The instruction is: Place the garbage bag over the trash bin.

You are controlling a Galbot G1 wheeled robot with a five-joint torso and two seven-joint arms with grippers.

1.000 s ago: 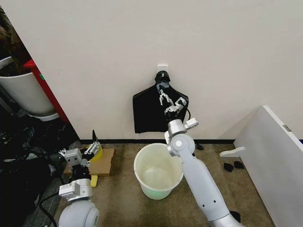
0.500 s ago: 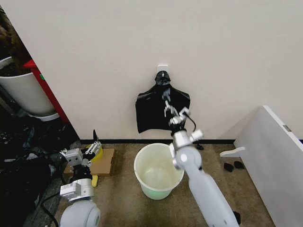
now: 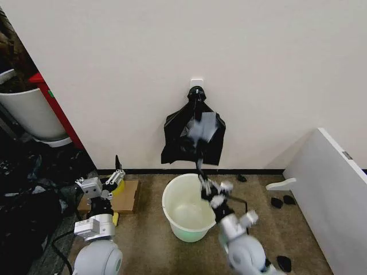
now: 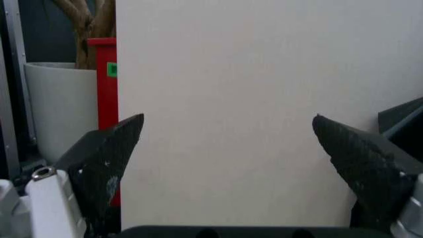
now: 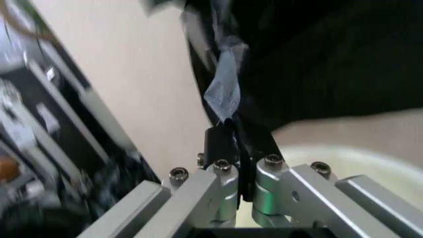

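Your right pincer (image 3: 202,172) is clamped on the garbage bag (image 3: 192,137), just above the trash bin (image 3: 192,213). It's flimsy, slippery film, so grab bunched edges. Left pincer (image 3: 109,182) sits wide open, well left of the bin.

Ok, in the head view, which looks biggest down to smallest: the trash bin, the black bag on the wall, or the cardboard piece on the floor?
1. Garbage bag and trash bin: look about alike, unranked.
2. Cardboard piece: smallest.

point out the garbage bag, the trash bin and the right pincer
garbage bag (image 3: 192,137), head view, crinkled middle
trash bin (image 3: 172,189), head view, left rim
right pincer (image 3: 200,172), head view, tips clamping the bag's strip
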